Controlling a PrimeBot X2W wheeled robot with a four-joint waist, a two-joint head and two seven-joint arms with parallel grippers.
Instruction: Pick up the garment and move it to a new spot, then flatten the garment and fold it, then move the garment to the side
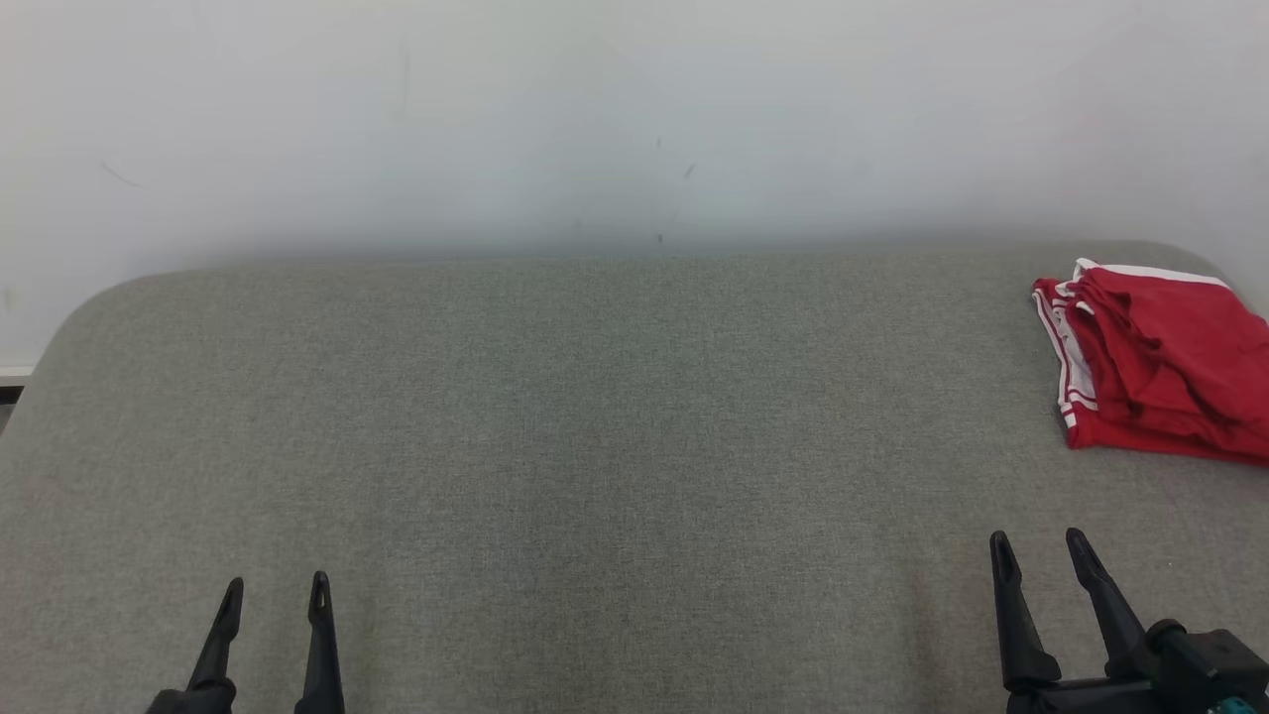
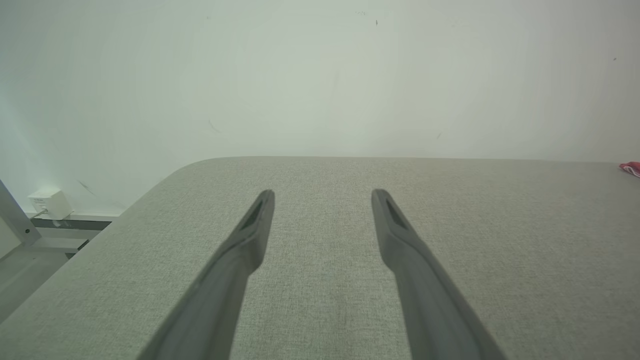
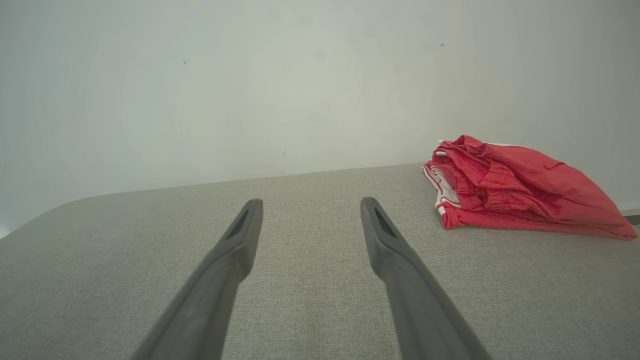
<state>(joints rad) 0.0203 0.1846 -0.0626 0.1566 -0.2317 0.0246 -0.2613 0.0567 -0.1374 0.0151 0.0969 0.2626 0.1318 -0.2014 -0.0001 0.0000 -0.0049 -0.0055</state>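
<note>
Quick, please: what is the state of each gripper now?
Left gripper: open, holding nothing.
Right gripper: open, holding nothing.

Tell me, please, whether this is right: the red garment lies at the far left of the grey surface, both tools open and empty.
No: the head view shows the red garment at the far right of the grey surface; left tool and right tool are open and empty.
</note>
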